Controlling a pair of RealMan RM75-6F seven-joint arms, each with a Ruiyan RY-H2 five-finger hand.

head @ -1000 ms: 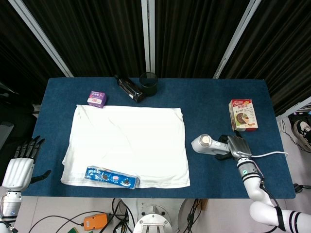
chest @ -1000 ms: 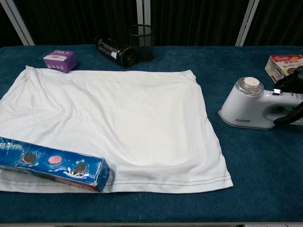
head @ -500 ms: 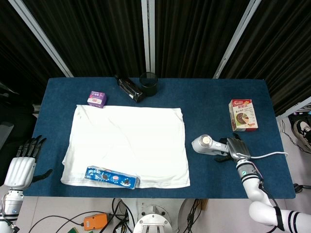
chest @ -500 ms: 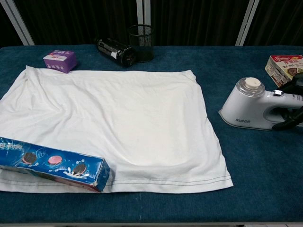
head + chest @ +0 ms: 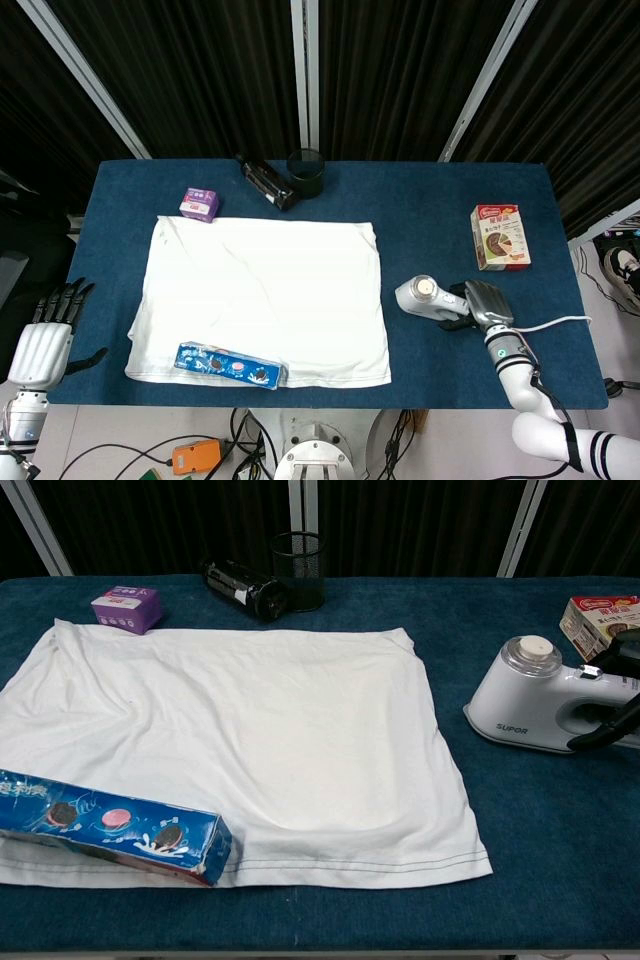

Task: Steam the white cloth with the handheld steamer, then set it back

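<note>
The white cloth (image 5: 265, 295) (image 5: 230, 720) lies spread flat on the blue table. To its right stands the white handheld steamer (image 5: 425, 297) (image 5: 530, 705), base on the table just off the cloth's right edge. My right hand (image 5: 487, 302) (image 5: 615, 695) grips the steamer's handle from the right, fingers curled around it. My left hand (image 5: 45, 335) hangs off the table's front left corner with fingers stretched out, holding nothing; the chest view does not show it.
A blue cookie box (image 5: 228, 365) (image 5: 110, 825) lies on the cloth's front left part. A purple box (image 5: 199, 203), a black bottle (image 5: 265, 182) and a mesh cup (image 5: 305, 172) stand behind the cloth. A red box (image 5: 500, 237) sits behind the steamer, whose cable (image 5: 555, 320) trails right.
The steamer has barely moved, with my right hand closing further around its handle. The left hand has barely moved.
</note>
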